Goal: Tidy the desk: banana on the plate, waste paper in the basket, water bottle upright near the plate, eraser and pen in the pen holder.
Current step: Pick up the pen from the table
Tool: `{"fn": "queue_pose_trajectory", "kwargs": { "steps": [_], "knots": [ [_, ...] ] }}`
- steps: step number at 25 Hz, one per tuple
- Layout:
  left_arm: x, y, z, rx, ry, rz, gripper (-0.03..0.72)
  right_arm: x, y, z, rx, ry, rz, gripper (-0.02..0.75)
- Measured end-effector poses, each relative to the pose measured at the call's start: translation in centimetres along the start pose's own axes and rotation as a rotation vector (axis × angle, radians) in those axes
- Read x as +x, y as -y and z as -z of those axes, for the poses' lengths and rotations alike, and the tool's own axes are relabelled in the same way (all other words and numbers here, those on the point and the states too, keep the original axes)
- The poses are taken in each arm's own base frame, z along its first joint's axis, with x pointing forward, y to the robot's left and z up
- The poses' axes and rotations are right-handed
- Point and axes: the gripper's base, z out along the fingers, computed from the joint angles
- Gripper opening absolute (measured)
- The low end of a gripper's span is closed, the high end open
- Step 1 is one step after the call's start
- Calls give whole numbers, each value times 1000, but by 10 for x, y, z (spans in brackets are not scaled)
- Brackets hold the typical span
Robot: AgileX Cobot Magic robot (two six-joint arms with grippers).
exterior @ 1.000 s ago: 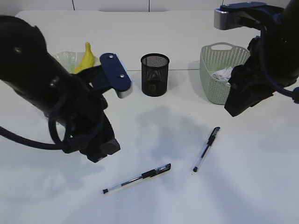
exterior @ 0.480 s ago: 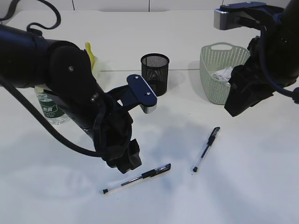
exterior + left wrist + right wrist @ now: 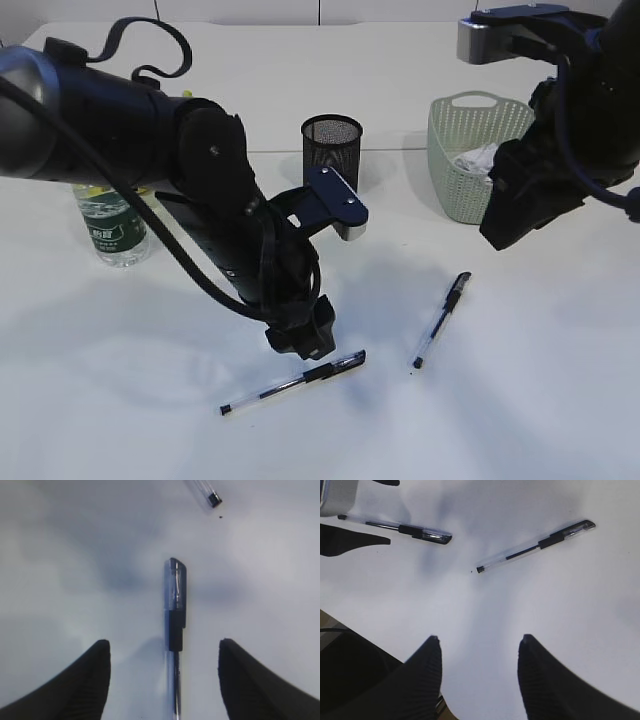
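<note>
- Exterior view: the left pincer hangs low over the white bench, just above the capped end of the nearer pen. A second pen lies to its right. The mesh pen holder, water bottle and basket holding waste paper stand behind.
- Left wrist view: the pincer's jaws are spread apart, the nearer pen lying between them, untouched.
- Right wrist view: the right pincer is spread wide with nothing between its fingers, above bare bench; both pens lie beyond.
</note>
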Motion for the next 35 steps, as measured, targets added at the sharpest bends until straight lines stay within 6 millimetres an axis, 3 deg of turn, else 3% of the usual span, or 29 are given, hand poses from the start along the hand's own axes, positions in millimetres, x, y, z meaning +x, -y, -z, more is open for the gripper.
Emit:
{"fn": "queue_pose_trajectory", "kwargs": {
  "steps": [7,17,22,35],
  "knots": [
    [5,1,-13,40,-70,-45,494,0,0,0,0,0,0,372],
    [16,1,-13,48,-192,-77,495,0,0,0,-2,0,-1,372],
    [32,-4,-16,53,-255,-53,495,0,0,0,-2,0,0,372],
    [34,-13,-18,36,-214,-1,495,0,0,0,-3,1,-1,372]
  ]
}}
